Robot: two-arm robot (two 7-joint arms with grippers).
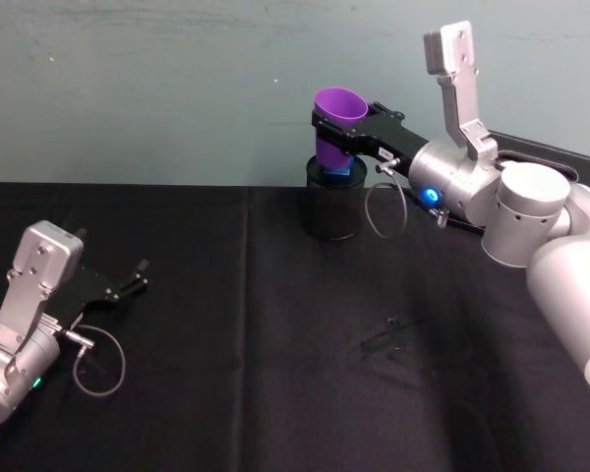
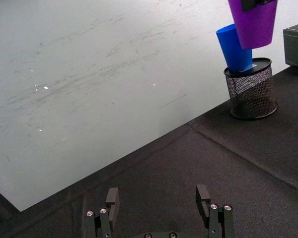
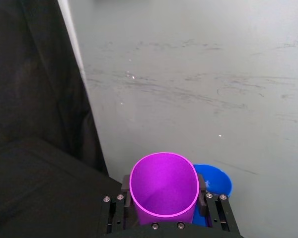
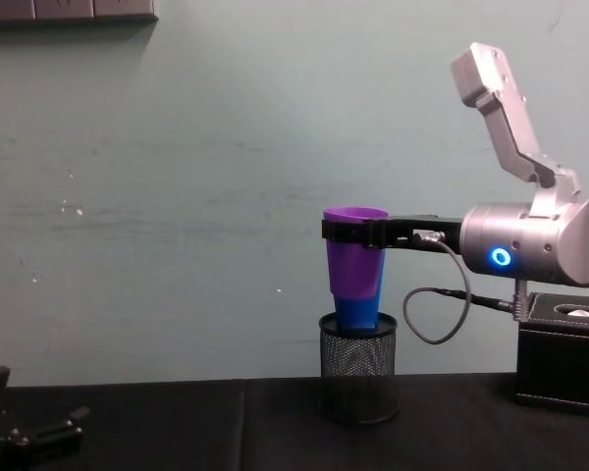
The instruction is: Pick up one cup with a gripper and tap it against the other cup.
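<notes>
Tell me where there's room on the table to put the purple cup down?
Plenty: the black cloth lies bare between the open left end effector and the mesh holder. It's crowded at the holder, where the right end effector holds the purple cup right beside the blue cup.

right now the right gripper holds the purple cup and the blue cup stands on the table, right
No: the blue cup sits on the mesh holder, not on the table, as the left wrist view shows. The right gripper holds the purple cup.
</notes>
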